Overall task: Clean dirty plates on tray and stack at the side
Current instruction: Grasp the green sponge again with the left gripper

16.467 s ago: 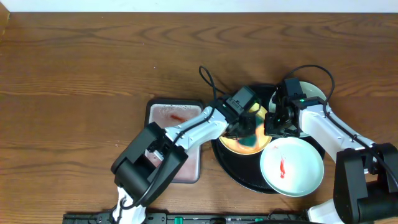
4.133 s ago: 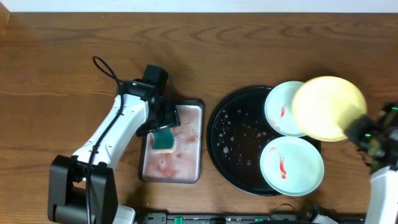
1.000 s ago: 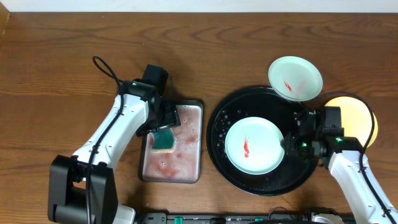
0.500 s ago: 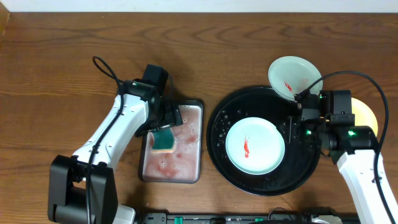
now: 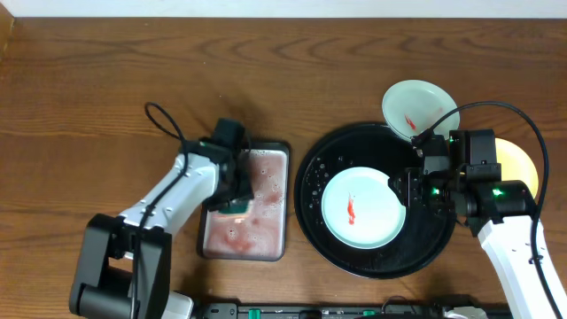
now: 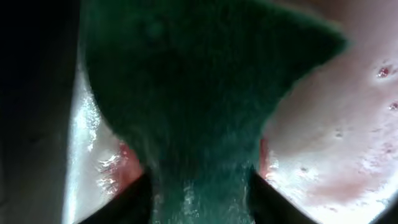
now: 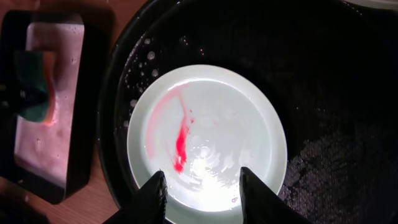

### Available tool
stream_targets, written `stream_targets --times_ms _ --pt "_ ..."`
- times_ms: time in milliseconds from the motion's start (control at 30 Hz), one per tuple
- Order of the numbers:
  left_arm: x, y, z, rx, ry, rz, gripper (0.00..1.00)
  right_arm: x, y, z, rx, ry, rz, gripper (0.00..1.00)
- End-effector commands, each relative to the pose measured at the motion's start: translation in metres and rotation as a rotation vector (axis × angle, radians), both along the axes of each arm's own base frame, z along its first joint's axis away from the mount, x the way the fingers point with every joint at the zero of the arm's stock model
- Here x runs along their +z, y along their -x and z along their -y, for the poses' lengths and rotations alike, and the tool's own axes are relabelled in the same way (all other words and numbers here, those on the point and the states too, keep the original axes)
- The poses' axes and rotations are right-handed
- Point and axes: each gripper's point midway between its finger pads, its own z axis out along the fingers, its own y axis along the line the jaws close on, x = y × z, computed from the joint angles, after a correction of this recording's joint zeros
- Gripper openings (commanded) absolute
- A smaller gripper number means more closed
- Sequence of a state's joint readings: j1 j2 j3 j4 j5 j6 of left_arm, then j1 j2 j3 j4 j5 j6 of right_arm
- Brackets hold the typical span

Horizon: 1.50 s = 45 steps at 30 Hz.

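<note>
A pale mint dirty plate [image 5: 363,209] with a red smear lies in the round black tray [image 5: 312,221]. My right gripper [image 5: 409,190] hangs open well above that plate's right edge; in the right wrist view the plate [image 7: 208,143] shows between the spread fingers [image 7: 155,196]. A second smeared mint plate [image 5: 421,108] rests at the tray's back rim. The pale yellow plate [image 5: 521,164] lies right of the tray, mostly hidden by my right arm. My left gripper [image 5: 235,197] is closing on the teal sponge [image 6: 199,93] in the grey tray [image 5: 266,232].
The grey rectangular tray holds pinkish foamy water [image 6: 336,137] and stands left of the black tray. Water drops dot the black tray's floor [image 7: 323,93]. Bare wooden table [image 5: 106,80] spreads across the back and left. The right arm's cable arcs over the back plate.
My left gripper has moved onto the sponge in the grey tray and is closing on it. My right gripper has shifted slightly left over the plate's edge. The plates have not moved in the last half second.
</note>
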<state>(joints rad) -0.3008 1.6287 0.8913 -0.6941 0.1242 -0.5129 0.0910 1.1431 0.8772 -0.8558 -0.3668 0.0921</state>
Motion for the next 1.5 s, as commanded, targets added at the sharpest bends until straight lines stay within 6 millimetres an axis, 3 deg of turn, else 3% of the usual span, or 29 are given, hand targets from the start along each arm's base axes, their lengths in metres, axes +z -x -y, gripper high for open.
stream_targets --times_ms 0,67,333,400,500,667,800,933,967,1000,1033,1233,1267,1300,1333,1467 --pt "-0.019 0.018 -0.002 0.006 -0.010 -0.033 0.26 0.005 -0.001 -0.003 0.027 -0.001 0.020 0.36" --pt "-0.019 0.020 -0.002 0.006 -0.010 -0.036 0.08 0.005 -0.001 -0.003 0.027 -0.001 0.020 0.35" --pt "0.001 0.018 0.002 -0.020 0.001 -0.072 0.08 0.004 0.000 -0.003 0.027 -0.001 0.017 0.34" --pt "0.006 0.016 0.003 -0.034 -0.002 -0.077 0.27 0.004 0.000 -0.003 0.027 -0.001 0.017 0.34" --pt "0.008 0.010 0.004 -0.045 0.000 -0.052 0.43 0.004 0.000 -0.003 0.027 -0.001 0.016 0.34" --pt "0.007 -0.011 -0.003 -0.040 -0.051 0.039 0.50 0.004 0.000 -0.003 0.016 -0.005 0.012 0.34" --pt "-0.002 -0.013 -0.007 -0.038 -0.070 0.063 0.49 0.004 0.000 -0.003 0.011 -0.008 0.007 0.34" --pt "-0.020 -0.011 -0.006 -0.043 -0.068 0.071 0.40 0.004 0.001 -0.003 0.011 -0.008 0.004 0.34" --pt "-0.022 -0.011 -0.006 -0.043 -0.067 0.072 0.29 0.004 0.001 -0.003 0.011 -0.008 0.005 0.34" --pt "-0.023 -0.011 -0.006 -0.043 -0.067 0.073 0.11 0.004 0.001 -0.003 0.011 -0.007 0.005 0.34" --pt "-0.024 -0.011 -0.006 -0.043 -0.066 0.071 0.08 0.004 0.001 -0.003 0.011 -0.008 0.005 0.34" --pt "-0.010 -0.011 0.001 -0.088 -0.038 0.053 0.07 0.004 0.001 -0.003 0.011 -0.007 0.004 0.34" --pt "-0.006 -0.010 0.002 -0.092 -0.029 0.044 0.13 0.004 0.001 -0.003 0.011 -0.007 0.004 0.34" --pt "-0.003 -0.009 0.004 -0.093 -0.022 0.036 0.32 0.004 0.001 -0.003 0.011 -0.007 0.004 0.34" --pt "0.001 -0.007 0.005 -0.093 -0.016 0.025 0.43 0.004 0.001 -0.003 0.011 -0.007 0.004 0.34" --pt "0.007 0.000 0.005 -0.094 -0.010 -0.006 0.55 0.004 0.001 -0.003 0.011 -0.007 0.004 0.34"
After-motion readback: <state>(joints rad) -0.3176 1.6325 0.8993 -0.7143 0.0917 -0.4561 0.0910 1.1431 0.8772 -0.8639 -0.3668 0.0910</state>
